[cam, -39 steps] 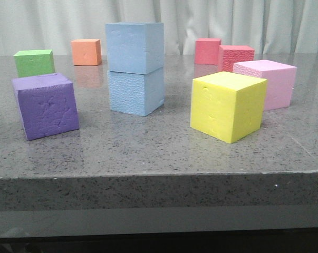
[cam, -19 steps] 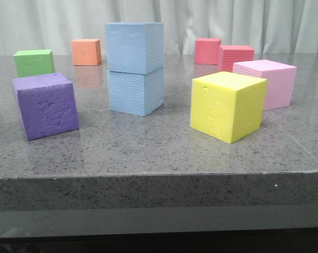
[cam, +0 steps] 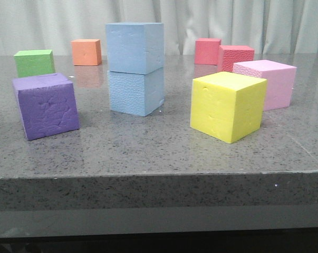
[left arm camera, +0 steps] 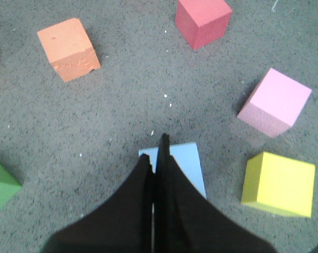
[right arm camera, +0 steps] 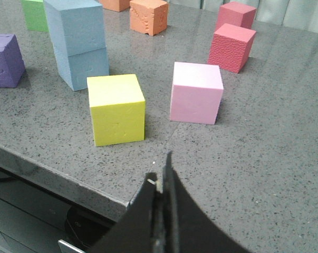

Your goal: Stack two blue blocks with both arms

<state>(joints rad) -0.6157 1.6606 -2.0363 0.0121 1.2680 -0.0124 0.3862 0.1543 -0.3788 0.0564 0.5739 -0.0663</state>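
Two pale blue blocks stand stacked in the middle of the table: the upper blue block (cam: 134,46) rests squarely on the lower blue block (cam: 135,92). The stack also shows in the right wrist view (right arm camera: 77,39). In the left wrist view only the top blue face (left arm camera: 185,163) shows, straight below my left gripper (left arm camera: 157,153), which is shut and empty, high above the stack. My right gripper (right arm camera: 161,176) is shut and empty, over the table's front edge, near the yellow cube (right arm camera: 116,108). Neither gripper shows in the front view.
A purple cube (cam: 45,105) sits left of the stack, a yellow cube (cam: 227,105) and a pink cube (cam: 267,81) to its right. A green cube (cam: 34,62), an orange cube (cam: 86,51) and two red cubes (cam: 235,57) stand further back. The table's front edge (cam: 159,174) is near.
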